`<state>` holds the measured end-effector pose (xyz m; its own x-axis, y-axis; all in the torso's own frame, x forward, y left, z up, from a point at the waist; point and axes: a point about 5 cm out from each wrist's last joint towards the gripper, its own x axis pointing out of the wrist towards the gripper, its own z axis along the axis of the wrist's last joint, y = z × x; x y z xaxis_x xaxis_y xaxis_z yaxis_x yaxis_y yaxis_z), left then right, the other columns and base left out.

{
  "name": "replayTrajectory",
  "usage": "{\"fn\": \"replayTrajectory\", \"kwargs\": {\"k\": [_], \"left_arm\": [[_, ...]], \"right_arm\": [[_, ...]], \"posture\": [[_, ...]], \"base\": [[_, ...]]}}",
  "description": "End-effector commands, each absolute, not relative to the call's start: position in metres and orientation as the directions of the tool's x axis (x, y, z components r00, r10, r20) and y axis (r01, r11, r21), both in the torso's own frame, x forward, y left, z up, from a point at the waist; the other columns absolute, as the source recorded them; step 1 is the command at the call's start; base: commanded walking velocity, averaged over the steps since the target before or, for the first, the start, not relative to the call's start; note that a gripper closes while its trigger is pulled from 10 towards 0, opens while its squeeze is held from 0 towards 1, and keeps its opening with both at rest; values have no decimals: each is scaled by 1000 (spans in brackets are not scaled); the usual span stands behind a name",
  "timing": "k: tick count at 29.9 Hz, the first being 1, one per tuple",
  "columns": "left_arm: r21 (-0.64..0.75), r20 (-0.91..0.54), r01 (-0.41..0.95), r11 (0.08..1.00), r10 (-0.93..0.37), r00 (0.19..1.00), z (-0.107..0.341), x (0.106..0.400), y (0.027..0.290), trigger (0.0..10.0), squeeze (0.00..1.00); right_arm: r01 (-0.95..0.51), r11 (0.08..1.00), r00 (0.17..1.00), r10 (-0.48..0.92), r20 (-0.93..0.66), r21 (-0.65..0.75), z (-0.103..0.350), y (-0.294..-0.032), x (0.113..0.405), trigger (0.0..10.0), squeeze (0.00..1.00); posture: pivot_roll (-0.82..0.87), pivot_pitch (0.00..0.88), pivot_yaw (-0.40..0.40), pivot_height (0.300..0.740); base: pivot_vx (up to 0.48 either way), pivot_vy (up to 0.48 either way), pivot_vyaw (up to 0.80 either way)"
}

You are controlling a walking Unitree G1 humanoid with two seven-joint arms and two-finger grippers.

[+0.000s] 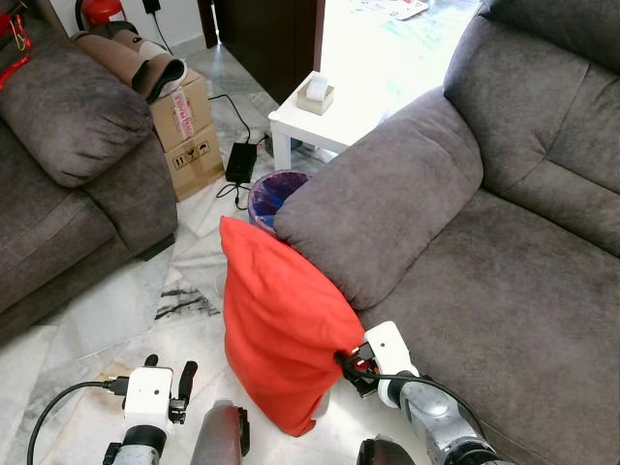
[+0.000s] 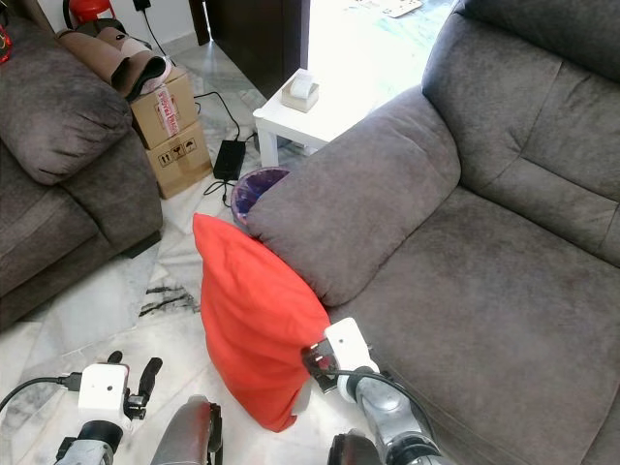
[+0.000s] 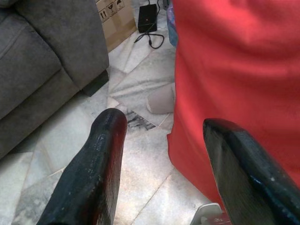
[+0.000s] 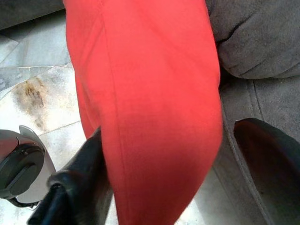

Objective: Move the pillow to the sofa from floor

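Jaws of the right gripper (image 4: 164,173) stand spread with the red pillow (image 1: 276,325) between them: one black finger (image 4: 79,183) lies against the pillow's floor-side face, the other sits by the sofa's front, and whether that second finger actually touches the cloth is hard to tell, so the hold cannot be called firm. Jaws of the left gripper (image 3: 166,164) stand apart and hold nothing, with the pillow's edge just beside one finger (image 3: 248,173) and bare marble floor (image 1: 116,310) between the two.

The pillow stands upright on the floor, its upper part leaning against the armrest (image 1: 387,203) of the grey sofa (image 1: 513,291); its lower corner rests on the tiles near the right arm's white wrist. Behind the pillow, a purple-lined bin (image 1: 274,190) sits beside a small white side table (image 1: 315,121) carrying a little box. A second grey sofa (image 1: 68,184) is well apart on the left, with cardboard boxes (image 1: 186,136) and a black power adapter (image 1: 239,160) next to it.
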<state>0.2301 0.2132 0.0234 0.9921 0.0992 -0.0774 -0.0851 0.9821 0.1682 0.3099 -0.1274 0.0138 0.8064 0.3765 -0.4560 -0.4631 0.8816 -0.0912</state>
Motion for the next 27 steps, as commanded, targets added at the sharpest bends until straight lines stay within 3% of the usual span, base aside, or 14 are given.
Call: {"fn": "replayTrajectory", "kwargs": {"k": [1, 27], "left_arm": [[190, -117, -65, 980, 88, 989, 17, 223, 215, 10000, 0], [193, -130, -75, 978, 101, 986, 24, 222, 220, 10000, 0]], "right_arm": [[-465, 882, 792, 377, -481, -76, 5, -127, 302, 0, 0], [-512, 857, 766, 429, -479, -51, 6, -115, 302, 0, 0]], "posture": [[256, 269, -10, 641], [276, 258, -22, 641]], "base": [[0, 0, 0], [0, 0, 0]]}}
